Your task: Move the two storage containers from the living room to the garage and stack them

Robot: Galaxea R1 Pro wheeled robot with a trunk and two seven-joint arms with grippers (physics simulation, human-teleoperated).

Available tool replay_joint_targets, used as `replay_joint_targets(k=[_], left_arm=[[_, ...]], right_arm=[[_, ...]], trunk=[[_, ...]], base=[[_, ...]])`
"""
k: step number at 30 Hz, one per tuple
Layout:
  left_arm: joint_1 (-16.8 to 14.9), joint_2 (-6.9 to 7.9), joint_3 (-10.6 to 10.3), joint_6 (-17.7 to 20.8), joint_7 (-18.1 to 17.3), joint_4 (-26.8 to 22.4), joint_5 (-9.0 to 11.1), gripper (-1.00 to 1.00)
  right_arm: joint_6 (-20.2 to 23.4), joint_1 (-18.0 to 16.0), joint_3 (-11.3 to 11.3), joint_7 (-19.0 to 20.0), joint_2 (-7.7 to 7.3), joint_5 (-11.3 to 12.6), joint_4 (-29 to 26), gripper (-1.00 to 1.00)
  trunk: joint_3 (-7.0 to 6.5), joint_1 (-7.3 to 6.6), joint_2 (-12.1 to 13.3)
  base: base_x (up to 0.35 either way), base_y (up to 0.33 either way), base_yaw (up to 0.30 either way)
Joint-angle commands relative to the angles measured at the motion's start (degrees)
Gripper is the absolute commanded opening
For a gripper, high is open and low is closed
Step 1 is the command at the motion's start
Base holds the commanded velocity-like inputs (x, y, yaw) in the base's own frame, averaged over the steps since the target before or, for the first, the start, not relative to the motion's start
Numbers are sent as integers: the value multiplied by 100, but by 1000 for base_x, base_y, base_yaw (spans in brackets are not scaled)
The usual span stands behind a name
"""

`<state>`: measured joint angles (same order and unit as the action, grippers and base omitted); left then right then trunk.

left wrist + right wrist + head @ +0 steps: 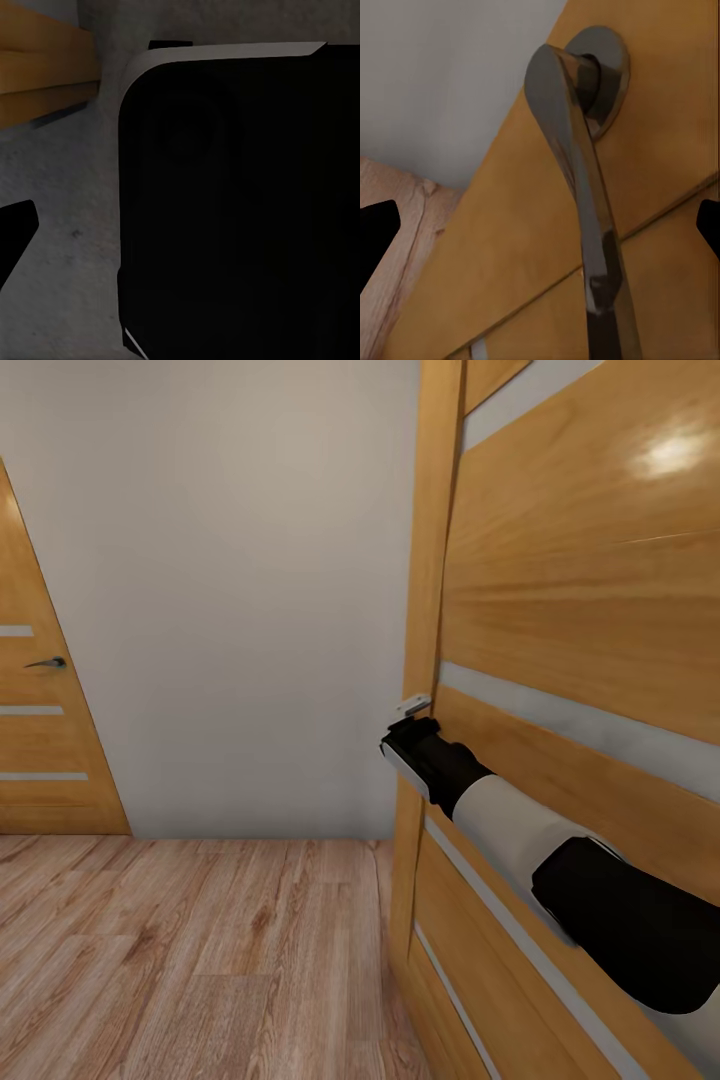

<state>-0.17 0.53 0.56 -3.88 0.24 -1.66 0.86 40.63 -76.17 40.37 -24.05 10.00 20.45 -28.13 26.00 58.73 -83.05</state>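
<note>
Right hand [544, 225]: fingers spread wide — a dark metal door handle [585, 187] lies between them, untouched.
Right arm [520, 840]: reaches to the edge of an open wooden door [580, 610].
Left hand: cannot tell; a black body [240, 202] blocks its camera.
Surroundings: light wood plank floor [180, 950], grey wall, second door [40, 740].
</note>
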Motion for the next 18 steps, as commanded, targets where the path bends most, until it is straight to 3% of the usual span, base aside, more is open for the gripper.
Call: replay_joint_targets(k=[1, 15, 18], left_arm=[[0, 0, 5, -16, 2, -1, 9, 100], [0, 0, 5, -16, 2, 1, 11, 100], [0, 0, 5, -16, 2, 2, 11, 100]], right_arm=[[54, -6, 24, -84, 0, -47, 7, 100], [58, -8, 0, -108, 0, -43, 17, 100], [49, -9, -1, -108, -86, -40, 17, 100]], trunk=[[7, 0, -3], [7, 0, -3], [7, 0, -3]], base=[[0, 0, 0], [0, 0, 0], [0, 0, 0]])
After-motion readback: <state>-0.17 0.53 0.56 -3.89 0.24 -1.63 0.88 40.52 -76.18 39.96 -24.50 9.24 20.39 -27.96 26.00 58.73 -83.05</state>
